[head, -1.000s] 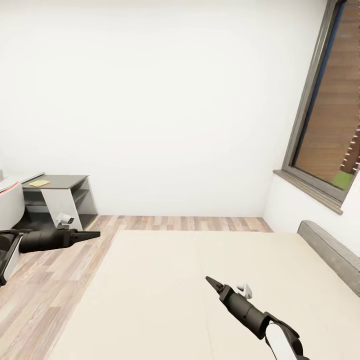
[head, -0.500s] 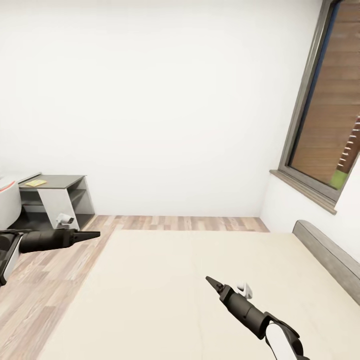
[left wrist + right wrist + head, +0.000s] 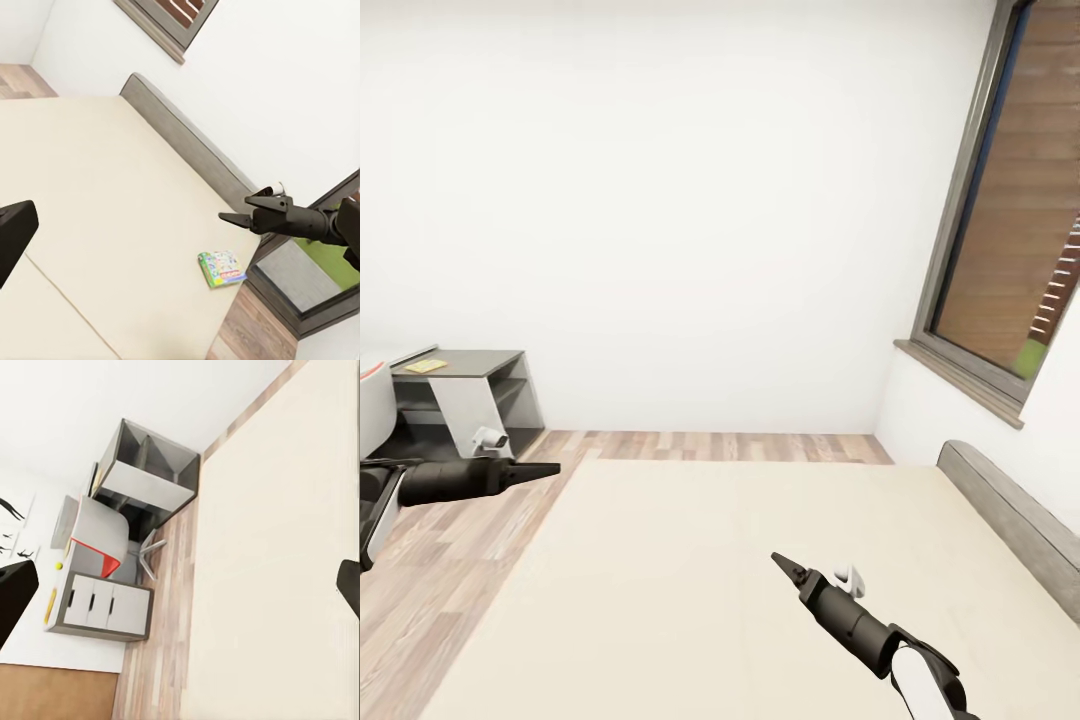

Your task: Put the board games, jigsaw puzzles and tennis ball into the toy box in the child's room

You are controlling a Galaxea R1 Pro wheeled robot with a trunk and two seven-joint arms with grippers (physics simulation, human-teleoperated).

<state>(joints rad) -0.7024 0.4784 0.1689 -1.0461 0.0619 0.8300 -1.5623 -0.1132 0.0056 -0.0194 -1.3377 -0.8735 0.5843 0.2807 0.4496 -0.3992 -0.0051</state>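
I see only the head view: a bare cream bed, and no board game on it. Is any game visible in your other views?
Observer: Yes. In the left wrist view one colourful board game lies flat on the bed, close to the edge where the wood floor begins.
Operator: Is it near the headboard?
Observer: It lies a little apart from the grey headboard, not touching it.
Operator: And the tennis ball?
Observer: The right wrist view shows a small yellow ball, probably it, on the white desk with drawers, beside the chair.
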